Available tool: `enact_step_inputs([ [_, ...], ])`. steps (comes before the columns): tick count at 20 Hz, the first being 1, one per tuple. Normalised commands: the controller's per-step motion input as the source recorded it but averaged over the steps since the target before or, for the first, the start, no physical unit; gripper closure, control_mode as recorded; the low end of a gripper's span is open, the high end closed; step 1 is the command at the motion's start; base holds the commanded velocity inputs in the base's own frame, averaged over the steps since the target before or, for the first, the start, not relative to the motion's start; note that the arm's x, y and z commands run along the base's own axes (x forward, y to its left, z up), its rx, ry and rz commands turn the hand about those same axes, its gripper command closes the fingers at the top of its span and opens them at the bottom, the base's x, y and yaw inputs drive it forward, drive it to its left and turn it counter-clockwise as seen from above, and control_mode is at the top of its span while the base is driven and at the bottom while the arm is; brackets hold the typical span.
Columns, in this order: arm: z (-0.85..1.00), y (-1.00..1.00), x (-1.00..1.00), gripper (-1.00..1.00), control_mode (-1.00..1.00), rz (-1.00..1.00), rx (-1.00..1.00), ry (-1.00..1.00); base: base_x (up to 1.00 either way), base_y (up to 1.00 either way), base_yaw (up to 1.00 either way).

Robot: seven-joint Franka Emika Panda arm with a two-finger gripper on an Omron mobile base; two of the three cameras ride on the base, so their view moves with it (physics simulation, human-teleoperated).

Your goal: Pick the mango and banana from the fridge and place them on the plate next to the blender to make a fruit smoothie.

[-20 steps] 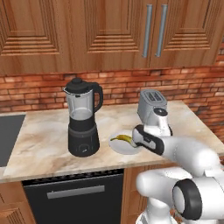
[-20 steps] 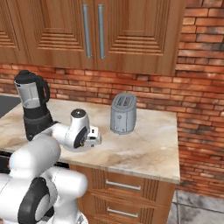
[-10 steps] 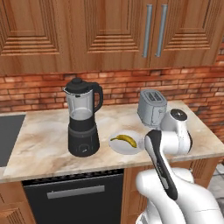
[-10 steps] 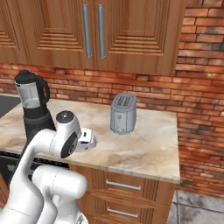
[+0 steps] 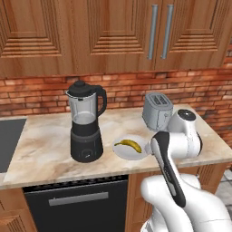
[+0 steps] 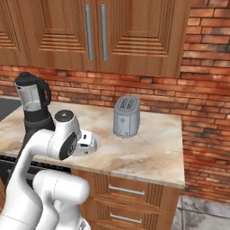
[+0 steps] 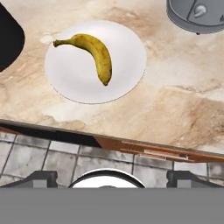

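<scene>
Banana lies on plate right of blender; pincer released, empty. Next, I judge: fetch mango from fridge.

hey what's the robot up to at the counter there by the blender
It is stocking a plate for a smoothie. The banana lies on the white plate beside the blender, with the silver toaster on the plate's other side. The hand is open, holding nothing, out over the counter's front edge. No mango is on the plate yet.

brick wall, wooden cabinets, perhaps marble counter
</scene>
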Motion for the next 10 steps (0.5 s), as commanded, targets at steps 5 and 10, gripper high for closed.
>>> enact_step_inputs([
  [5, -0.02, 0.22, -0.01, -1.0, -1.0, 0.0, -0.03, 0.02, 0.0, 0.0, 0.0],
  [10, -0.11, 0.06, -0.2, -1.0, -1.0, 0.0, 0.0, 0.0, 0.0, 0.0, 0.0],
])
